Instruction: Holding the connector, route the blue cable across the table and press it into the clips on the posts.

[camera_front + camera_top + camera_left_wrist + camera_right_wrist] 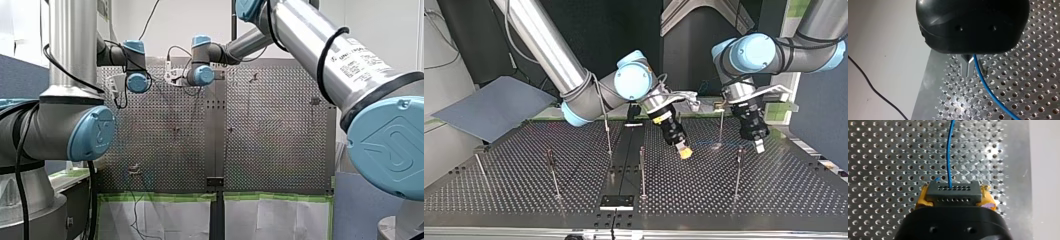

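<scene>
In the right wrist view my right gripper (955,198) is shut on a dark grey connector (953,190), with a yellow pad (922,195) on each side of it. The blue cable (948,157) leaves the connector's face and runs straight ahead over the perforated table (885,157). In the left wrist view my left gripper (969,72) has its metal fingers shut on the blue cable (985,86), which trails away below them. In the top view my right gripper (684,151) hangs near the middle and my left gripper (759,145) to its right, both above the plate.
Thin upright posts stand on the table in the top view: one (642,170) at the middle front, one (737,172) right of it, one (552,172) at the left, and one (721,125) between the grippers. A black plate (616,201) sits at the front edge.
</scene>
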Controlling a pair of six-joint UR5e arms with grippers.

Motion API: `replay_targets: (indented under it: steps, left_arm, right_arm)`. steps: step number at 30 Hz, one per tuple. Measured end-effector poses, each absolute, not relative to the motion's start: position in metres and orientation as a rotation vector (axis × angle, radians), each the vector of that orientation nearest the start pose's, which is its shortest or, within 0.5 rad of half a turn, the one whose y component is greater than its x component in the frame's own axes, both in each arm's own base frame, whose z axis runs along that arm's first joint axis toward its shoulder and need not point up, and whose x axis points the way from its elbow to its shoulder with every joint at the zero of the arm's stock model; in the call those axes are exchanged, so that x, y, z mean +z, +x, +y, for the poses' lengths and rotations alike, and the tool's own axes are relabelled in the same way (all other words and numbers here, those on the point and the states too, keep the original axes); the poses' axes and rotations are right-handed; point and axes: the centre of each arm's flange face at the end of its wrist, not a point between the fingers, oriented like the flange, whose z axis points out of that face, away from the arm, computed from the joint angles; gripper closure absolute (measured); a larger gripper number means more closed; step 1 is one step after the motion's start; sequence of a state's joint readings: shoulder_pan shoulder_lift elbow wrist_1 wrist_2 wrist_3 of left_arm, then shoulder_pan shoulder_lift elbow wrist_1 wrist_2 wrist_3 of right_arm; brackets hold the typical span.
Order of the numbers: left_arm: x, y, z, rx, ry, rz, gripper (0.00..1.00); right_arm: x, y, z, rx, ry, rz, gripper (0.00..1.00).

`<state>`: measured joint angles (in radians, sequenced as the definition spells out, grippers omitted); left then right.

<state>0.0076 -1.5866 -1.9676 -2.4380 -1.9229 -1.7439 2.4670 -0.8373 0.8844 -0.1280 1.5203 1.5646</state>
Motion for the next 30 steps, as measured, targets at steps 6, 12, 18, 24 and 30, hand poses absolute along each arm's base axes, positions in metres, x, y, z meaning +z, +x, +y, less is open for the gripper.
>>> replay_targets:
  steps: [6, 12, 18, 24, 30]
  left_arm:
    - [0.366, 0.501, -0.087, 0.048, -0.414, 1.205, 1.0]
    - [0.362, 0.515, -0.076, 0.038, -0.414, 1.205, 1.0]
    - [0.357, 0.524, -0.067, 0.025, -0.408, 1.196, 1.0]
    - [0.365, 0.532, -0.06, -0.017, -0.393, 1.158, 1.0]
    - [0.357, 0.541, -0.055, -0.029, -0.391, 1.168, 1.0]
  right_arm:
    - [0.365, 0.698, -0.385, -2.586, -2.402, 0.763, 1.0]
    - [0.366, 0.698, -0.386, -2.593, -2.409, 0.759, 1.0]
    - [0.371, 0.698, -0.388, -2.609, -2.403, 0.767, 1.0]
    - [0.374, 0.695, -0.394, -2.624, -2.4, 0.787, 1.0]
    - [0.376, 0.693, -0.398, -2.633, -2.398, 0.802, 1.0]
